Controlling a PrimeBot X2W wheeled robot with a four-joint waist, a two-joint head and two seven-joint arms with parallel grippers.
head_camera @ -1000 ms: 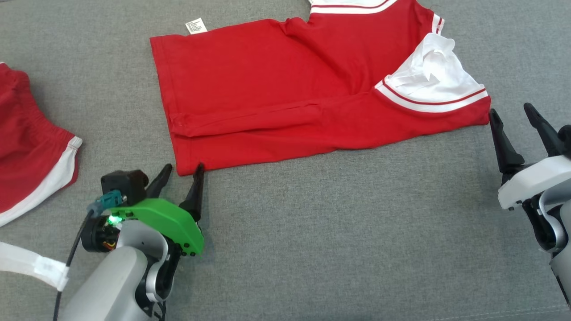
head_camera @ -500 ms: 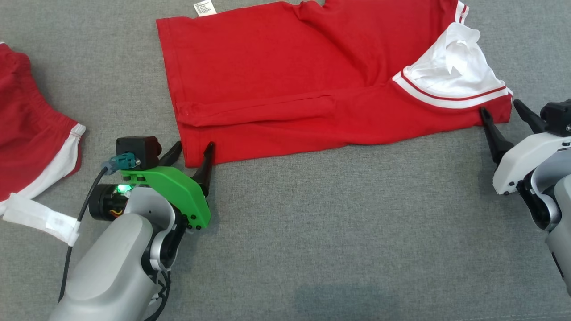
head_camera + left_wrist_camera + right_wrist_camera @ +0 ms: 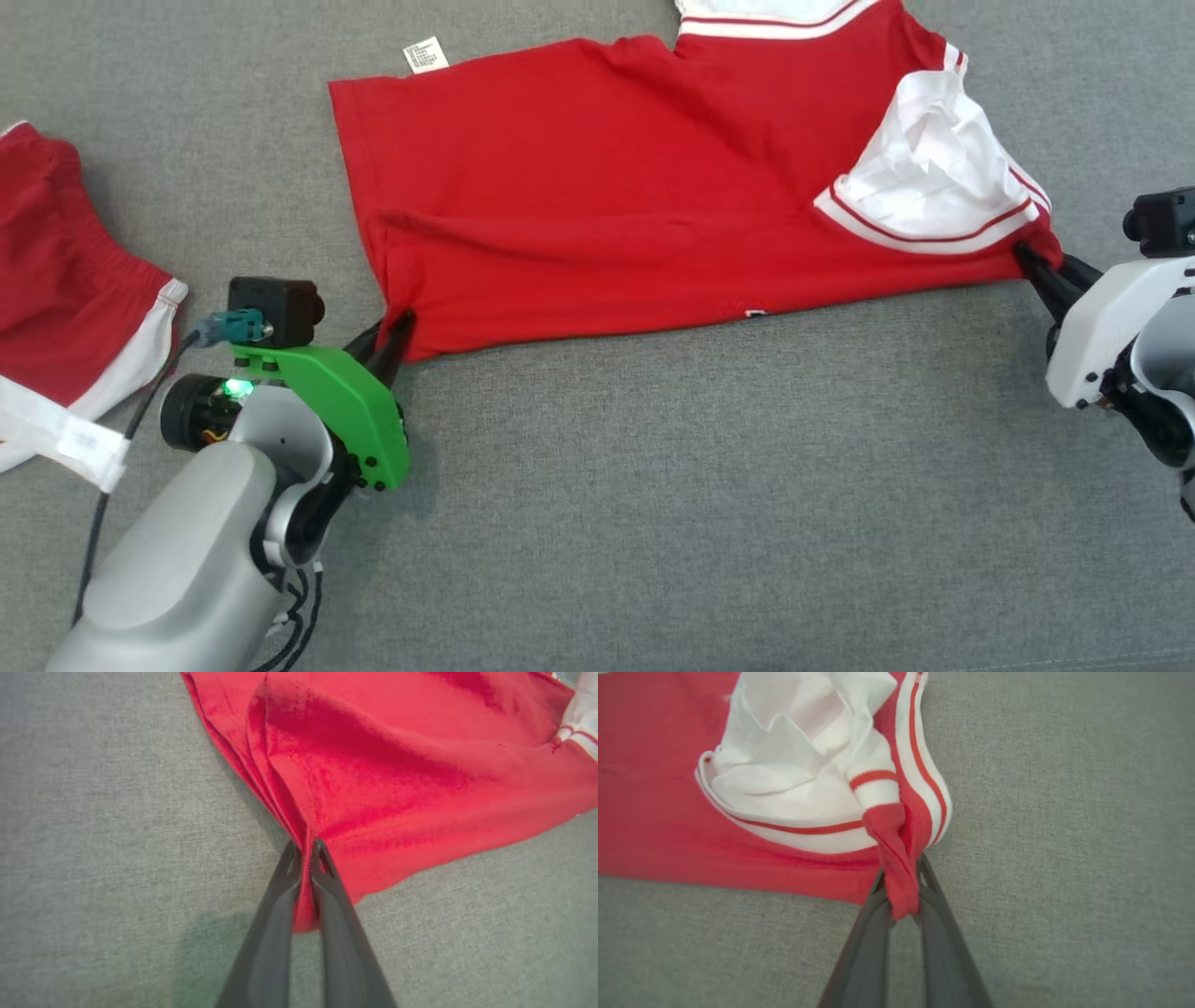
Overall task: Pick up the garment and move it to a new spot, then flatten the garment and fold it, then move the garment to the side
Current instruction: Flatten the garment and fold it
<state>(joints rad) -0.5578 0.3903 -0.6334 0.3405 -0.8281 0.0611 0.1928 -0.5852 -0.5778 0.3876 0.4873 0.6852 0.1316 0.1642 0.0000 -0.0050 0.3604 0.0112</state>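
Observation:
The garment [image 3: 607, 196] is a red top with white, red-striped trim, spread across the grey fabric surface in the upper middle of the head view. My left gripper [image 3: 397, 331] is shut on its near left corner. In the left wrist view the red cloth [image 3: 373, 765] bunches into folds between the two dark fingers of the left gripper [image 3: 306, 851]. My right gripper [image 3: 1032, 259] is shut on the garment's near right corner, beside the white sleeve lining [image 3: 924, 182]. The right wrist view shows a twisted red tip of the garment [image 3: 899, 877] pinched in the right gripper [image 3: 901, 872].
A second red piece of clothing with a white band [image 3: 65, 280] lies at the left edge of the head view. A white care label [image 3: 425, 54] sticks out at the garment's far left corner. Grey fabric surface [image 3: 700, 513] stretches open in front of both arms.
Both grippers reached the garment's near corners and went from open to shut on them. The near edge is now pulled taut and gathered at both corners.

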